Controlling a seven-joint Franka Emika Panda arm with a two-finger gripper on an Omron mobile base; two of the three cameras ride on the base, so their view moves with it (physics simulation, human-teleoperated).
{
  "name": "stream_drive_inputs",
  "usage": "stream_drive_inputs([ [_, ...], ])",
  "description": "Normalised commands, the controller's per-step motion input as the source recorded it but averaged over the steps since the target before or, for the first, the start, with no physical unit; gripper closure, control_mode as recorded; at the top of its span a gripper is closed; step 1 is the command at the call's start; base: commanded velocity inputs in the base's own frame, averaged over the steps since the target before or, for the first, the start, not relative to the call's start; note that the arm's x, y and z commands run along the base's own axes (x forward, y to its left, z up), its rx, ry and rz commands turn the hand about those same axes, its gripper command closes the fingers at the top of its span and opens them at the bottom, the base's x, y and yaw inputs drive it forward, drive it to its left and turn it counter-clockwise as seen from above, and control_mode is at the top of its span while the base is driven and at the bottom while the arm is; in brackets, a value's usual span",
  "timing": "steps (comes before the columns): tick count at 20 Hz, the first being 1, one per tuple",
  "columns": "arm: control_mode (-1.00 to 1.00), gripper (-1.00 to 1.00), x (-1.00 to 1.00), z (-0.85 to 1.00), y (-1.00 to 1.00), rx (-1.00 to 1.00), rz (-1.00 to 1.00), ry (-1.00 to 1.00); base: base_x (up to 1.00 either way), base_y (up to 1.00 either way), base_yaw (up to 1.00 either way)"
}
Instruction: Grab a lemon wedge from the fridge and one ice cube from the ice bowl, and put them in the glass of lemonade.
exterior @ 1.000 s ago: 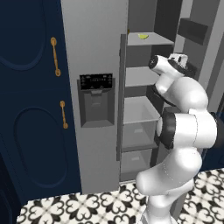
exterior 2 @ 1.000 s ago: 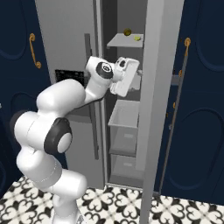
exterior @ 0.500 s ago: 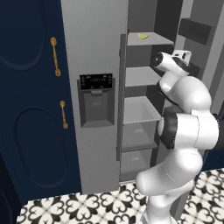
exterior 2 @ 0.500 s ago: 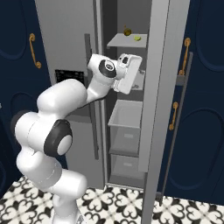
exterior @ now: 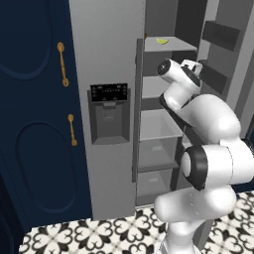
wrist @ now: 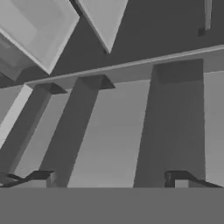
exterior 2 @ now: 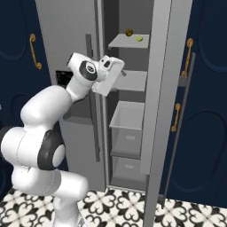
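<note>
Fridge point(exterior: 106, 59) door open — wedge point(exterior: 162, 41) on top shelf, upper right of frame. Tool point(wrist: 111, 179) wide open w/ nothing in it — near mid shelf.

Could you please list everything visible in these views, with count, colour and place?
fridge: one, light grey, centre, right door open.
dispenser panel: one, dark, on the closed fridge door.
lemon wedge: one, yellow-green, top shelf.
round item: one, brownish, top shelf beside the wedge; kind unclear.
drawers: two, pale, low in the fridge.
cabinets: navy, on both sides of the fridge.
handles: gold, on the cabinet doors.
floor: black-and-white patterned tiles.
pincer: one, dark fingertips spread wide, empty, below the top shelf.
</note>
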Motion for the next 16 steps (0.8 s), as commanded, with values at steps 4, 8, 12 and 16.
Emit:
stream_drive_inputs([
  [4, -1.00, -1.00, 0.00, -0.75, 0.78, 0.67, 0.00, -0.22, 0.00, 0.00, 0.00],
  [8, -1.00, -1.00, 0.02, -0.78, 0.20, 0.92, -0.15, -0.20, 0.00, 0.00, 0.00],
  [12, -1.00, -1.00, -0.28, 0.52, 0.21, 0.42, -0.24, 0.14, 0.00, 0.00, 0.00],
  [16, -1.00, -1.00, -0.70, 0.84, 0.00, 0.12, -0.09, 0.28, 0.00, 0.00, 0.00],
])
